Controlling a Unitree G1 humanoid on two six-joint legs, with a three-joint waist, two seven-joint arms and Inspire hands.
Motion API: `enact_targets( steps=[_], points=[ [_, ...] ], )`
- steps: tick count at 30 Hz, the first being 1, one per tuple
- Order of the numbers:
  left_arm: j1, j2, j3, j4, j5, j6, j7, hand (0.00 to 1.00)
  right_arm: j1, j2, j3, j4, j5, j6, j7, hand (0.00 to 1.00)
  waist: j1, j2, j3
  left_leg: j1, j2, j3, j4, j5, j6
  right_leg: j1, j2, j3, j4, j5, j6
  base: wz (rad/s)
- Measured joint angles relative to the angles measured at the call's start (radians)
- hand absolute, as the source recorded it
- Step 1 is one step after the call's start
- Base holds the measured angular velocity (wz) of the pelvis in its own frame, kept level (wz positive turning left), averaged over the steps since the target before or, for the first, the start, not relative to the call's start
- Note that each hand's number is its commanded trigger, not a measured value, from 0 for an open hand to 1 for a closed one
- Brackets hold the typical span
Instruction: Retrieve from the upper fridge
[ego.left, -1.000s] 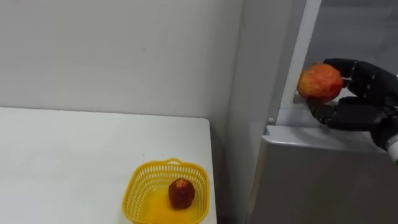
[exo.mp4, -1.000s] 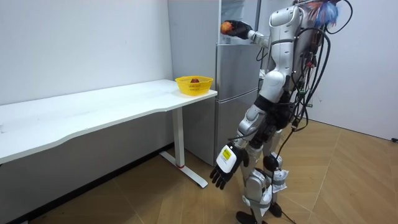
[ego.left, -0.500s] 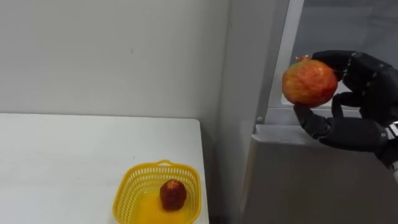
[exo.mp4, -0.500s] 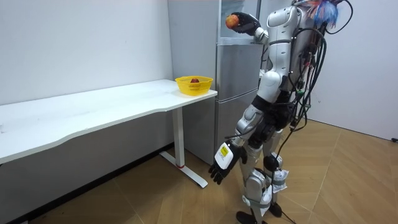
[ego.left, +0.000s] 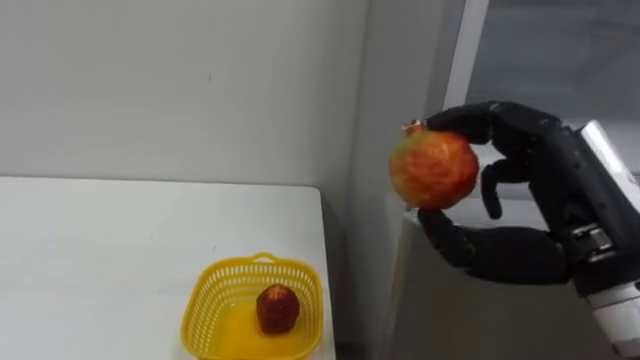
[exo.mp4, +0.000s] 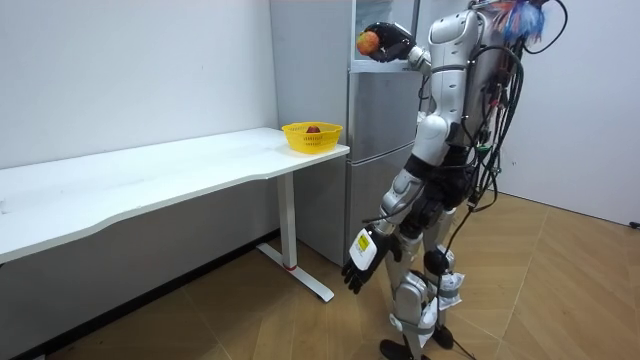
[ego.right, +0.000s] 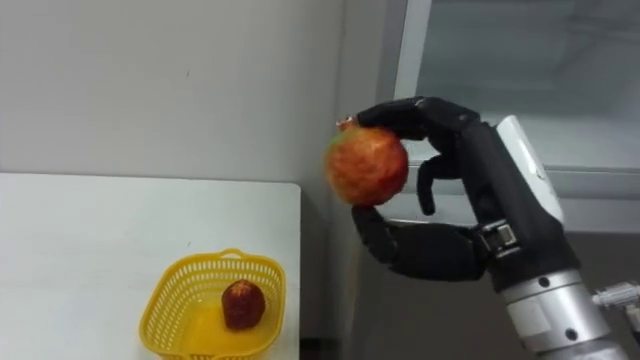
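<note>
My right hand (ego.left: 545, 190) is shut on a round orange-red fruit (ego.left: 433, 170), fingers curled over its top and thumb under it. It holds the fruit in front of the grey fridge (exo.mp4: 380, 150), out of the open upper compartment (ego.left: 560, 50) and just right of the table's edge. In the room view the fruit (exo.mp4: 368, 41) is up at the height of the fridge's top section. A yellow basket (ego.left: 205, 300) sits at the white table's (ego.left: 120, 250) near right corner with a dark red fruit (ego.left: 277, 309) inside. My left hand (exo.mp4: 360, 262) hangs open beside my thigh.
A white wall stands behind the table. The fridge's lower door (ego.left: 420, 330) is closed, right beside the table's end. I stand on wooden floor (exo.mp4: 300, 330) facing the fridge, with the long table (exo.mp4: 150, 175) stretching to the room view's left.
My right hand has drawn the fruit out of the upper fridge, leftward and closer to my head. The basket and its fruit have stayed in place.
</note>
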Motion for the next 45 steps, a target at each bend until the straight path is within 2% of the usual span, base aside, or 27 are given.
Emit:
enact_targets(
  steps=[3,4,6,11,15,16,19,24,30,37,40,45],
  points=[
    [-0.003,0.002,-0.010,0.001,0.001,0.000,-0.018,0.00,0.000,0.015,0.040,0.000,0.001,0.000,0.028,1.00,0.017,-0.005,0.0005,0.000,0.000,-0.001,0.000,0.000,0.000,0.000,-0.002,-0.011,-0.001,0.000,0.000,0.00],
    [-0.004,0.003,-0.010,0.001,0.002,0.000,-0.031,0.00,-0.002,0.026,0.050,0.000,-0.006,0.000,0.036,1.00,0.033,-0.005,0.0027,-0.001,0.000,-0.001,-0.001,0.000,0.000,-0.002,-0.003,-0.018,-0.001,0.000,0.000,0.00],
    [-0.004,0.003,-0.012,0.001,0.002,0.000,-0.036,0.00,-0.016,0.039,0.068,0.004,-0.014,-0.001,0.053,1.00,0.037,-0.009,0.0041,-0.004,-0.001,-0.004,-0.001,0.000,0.000,-0.002,-0.004,-0.022,-0.002,0.000,0.000,0.05],
    [-0.005,0.007,-0.038,-0.002,0.001,0.001,-0.051,0.00,-0.030,0.041,0.105,0.043,-0.016,-0.001,0.069,1.00,0.060,-0.017,0.0069,-0.010,-0.004,-0.020,0.000,0.000,0.000,0.002,-0.006,-0.035,-0.003,0.000,0.000,0.10],
    [-0.020,0.007,-0.059,0.001,-0.002,0.010,-0.051,0.00,-0.058,0.043,0.147,0.115,-0.016,0.000,0.073,1.00,0.077,-0.017,0.0194,-0.010,-0.006,-0.029,0.000,0.001,0.001,0.006,-0.008,-0.047,-0.003,0.000,0.001,0.07],
    [-0.028,0.007,-0.060,0.001,-0.001,0.014,-0.051,0.00,-0.064,0.043,0.153,0.135,-0.018,0.006,0.073,1.00,0.087,-0.018,0.0199,-0.012,-0.006,-0.030,0.000,0.001,0.001,0.005,-0.008,-0.047,-0.004,0.000,0.001,0.00],
    [-0.038,0.007,-0.060,-0.001,-0.001,0.018,-0.050,0.00,-0.079,0.044,0.170,0.159,-0.022,0.025,0.074,1.00,0.096,-0.018,0.0196,-0.018,-0.006,-0.037,0.001,0.001,0.001,0.001,-0.008,-0.049,-0.004,0.000,0.001,0.06],
    [-0.043,0.007,-0.058,-0.003,0.002,0.032,-0.051,0.00,-0.087,0.049,0.175,0.175,-0.032,0.032,0.075,1.00,0.116,-0.020,0.0170,-0.031,-0.007,-0.054,0.008,0.001,0.001,-0.003,-0.008,-0.060,-0.004,0.000,0.001,0.11],
    [-0.043,0.005,-0.058,-0.005,0.022,0.035,-0.051,0.00,-0.160,0.079,0.193,0.269,-0.049,0.032,0.076,1.00,0.123,-0.020,0.0169,-0.038,-0.008,-0.065,0.015,0.001,0.001,-0.001,-0.009,-0.076,-0.004,0.000,0.001,0.06],
    [-0.043,0.005,-0.057,-0.026,0.042,0.046,-0.062,0.00,-0.161,0.081,0.194,0.320,-0.149,0.032,0.105,1.00,0.133,-0.023,0.0145,-0.046,-0.010,-0.077,0.021,0.001,0.001,-0.001,-0.010,-0.080,-0.004,-0.001,0.001,0.05],
    [-0.044,0.005,-0.057,-0.072,0.042,0.052,-0.072,0.00,-0.162,0.081,0.195,0.351,-0.194,0.034,0.105,1.00,0.142,-0.028,0.0118,-0.047,-0.011,-0.080,0.023,0.001,0.001,-0.001,-0.010,-0.083,-0.003,-0.001,0.002,0.01],
    [-0.044,0.006,-0.057,-0.093,0.042,0.052,-0.070,0.00,-0.162,0.080,0.217,0.373,-0.201,0.039,0.105,1.00,0.143,-0.032,0.0126,-0.046,-0.011,-0.080,0.021,0.001,0.001,-0.001,-0.011,-0.083,-0.003,-0.001,0.002,0.00]
  ],
)
